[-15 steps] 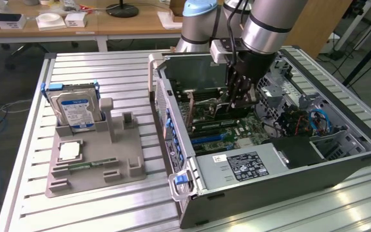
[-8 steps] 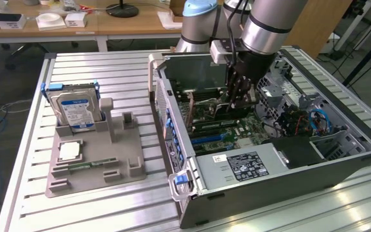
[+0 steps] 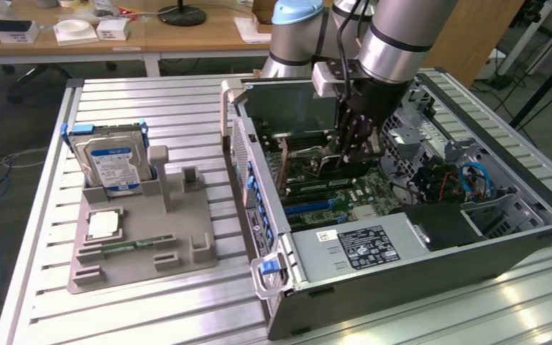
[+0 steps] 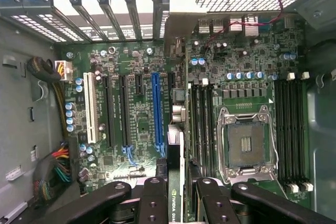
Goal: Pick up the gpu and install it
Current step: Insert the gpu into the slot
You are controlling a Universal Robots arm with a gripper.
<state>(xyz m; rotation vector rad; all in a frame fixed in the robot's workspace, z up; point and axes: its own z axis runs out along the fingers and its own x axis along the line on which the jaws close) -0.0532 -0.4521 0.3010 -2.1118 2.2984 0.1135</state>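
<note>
The hand (image 4: 179,184) holds the graphics card (image 4: 173,204) on its edge, one black finger (image 4: 153,198) on each side of it. The card stands over the green main board (image 4: 131,103), just beside the long blue slot (image 4: 157,114) and between it and the empty processor socket (image 4: 245,145). A white slot (image 4: 91,108) lies farther off, near a bundle of coloured wires (image 4: 52,171).

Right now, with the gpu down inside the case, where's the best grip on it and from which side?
Its upper edge, from above, pinching the two flat faces: the gpu is thin and stands edge-on over the motherboard. The gripper grips it that way.
</note>
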